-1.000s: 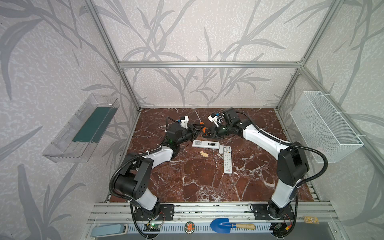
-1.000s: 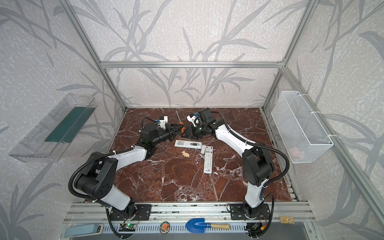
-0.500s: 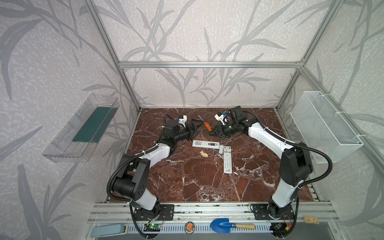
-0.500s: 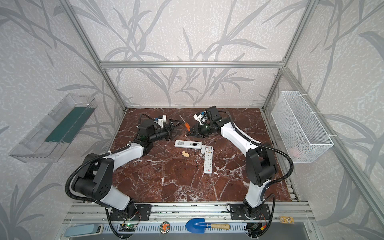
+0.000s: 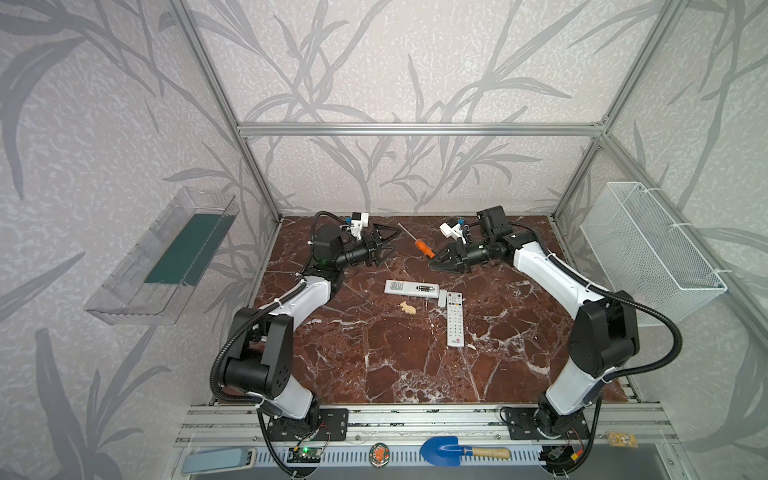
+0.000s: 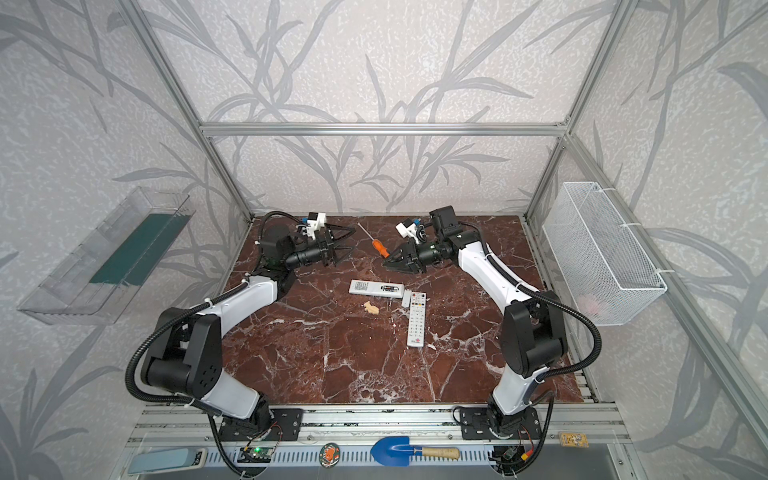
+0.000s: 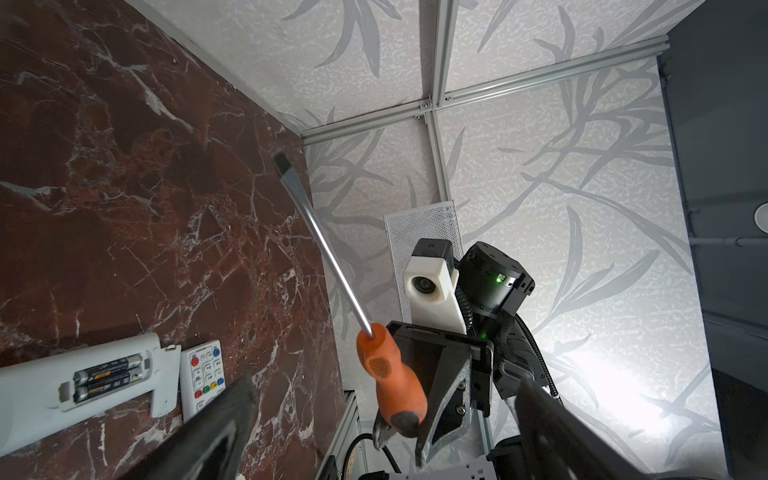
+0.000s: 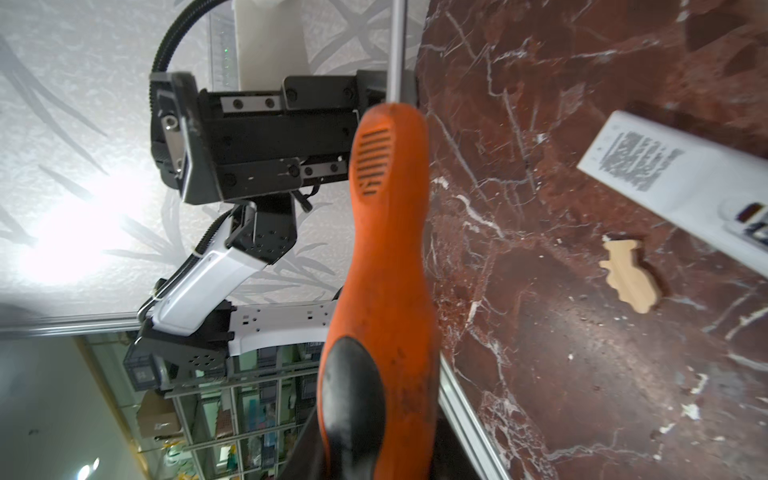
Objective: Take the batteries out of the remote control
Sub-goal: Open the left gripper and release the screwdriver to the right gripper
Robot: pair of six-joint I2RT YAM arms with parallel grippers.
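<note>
left wrist view: two batteries [image 7: 108, 376] are lying side by side in the open bay of the remote control [image 7: 37, 395], which is resting back up on the table [image 7: 124, 166].
remote control, place: in both top views it is lying about midway between the table's left and right edges, somewhat nearer the far edge, with its length running left to right.
cover [image 5: 441, 298]: this small white piece is lying just beside the battery end of the remote control; it seems to be touching it, though the top views are too coarse to be sure.
second remote [image 5: 455, 318]: it is lying buttons up, just beside the cover, stretching toward the near edge.
left gripper [image 5: 392, 242]: it is hovering toward the far edge, a little left of the middle, jaws spread wide and gripping nothing.
right gripper [image 5: 433, 262]: it is hovering toward the far edge, right of the middle, jaws pinching the butt of the screwdriver [image 5: 424, 249].
screwdriver, pose: its orange handle is sitting in the right gripper while the bare shaft is slanting up toward the far edge, clear of the table and apart from the left gripper.
wooden figure [image 5: 408, 308]: it is lying on the near side of the remote control, close by it.
</note>
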